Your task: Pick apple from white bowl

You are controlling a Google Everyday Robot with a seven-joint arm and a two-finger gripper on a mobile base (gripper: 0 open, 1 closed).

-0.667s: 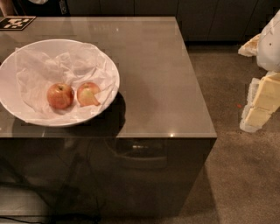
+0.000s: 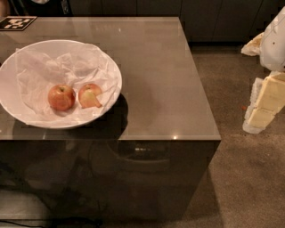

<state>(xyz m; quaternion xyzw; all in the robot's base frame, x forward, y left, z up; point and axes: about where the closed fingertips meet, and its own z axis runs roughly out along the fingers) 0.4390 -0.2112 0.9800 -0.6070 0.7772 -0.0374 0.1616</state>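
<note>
Apple [image 2: 61, 97] lies unpicked in the white bowl [image 2: 18, 62], the gripper [image 2: 263, 109] (its state I cannot tell) well apart at right.

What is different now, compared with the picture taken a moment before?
Nothing has visibly moved, and nothing was grasped or released. The gripper is at the right edge, over the floor beside the table, far from the white bowl. The apple lies inside, next to the smaller apple.

Glossy grey-brown table [image 2: 178, 80], dark cabinets [image 2: 156, 6] behind, brown speckled floor [image 2: 245, 178], small light glints [image 2: 174, 137] on its top
</note>
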